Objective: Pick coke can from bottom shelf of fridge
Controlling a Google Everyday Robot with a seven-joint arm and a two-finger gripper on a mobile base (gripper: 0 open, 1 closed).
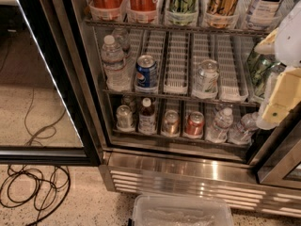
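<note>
Coming from up-right of the coke can [194, 124], the gripper [275, 107], wide open, may topple the bottle [219, 125] just right of that can.

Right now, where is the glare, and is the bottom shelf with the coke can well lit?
Camera view: glare streaks the base grille; the bottom shelf is dim, though the coke can shows red; the gripper, at the right edge beside the middle rack, is brightly lit.

Likely an office break area or robot lab: a stainless glass-door drinks fridge [197, 171] spreads left of the gripper [277, 102], loose cables [28, 187] sprawling over speckled floor [94, 206] farther left.
</note>
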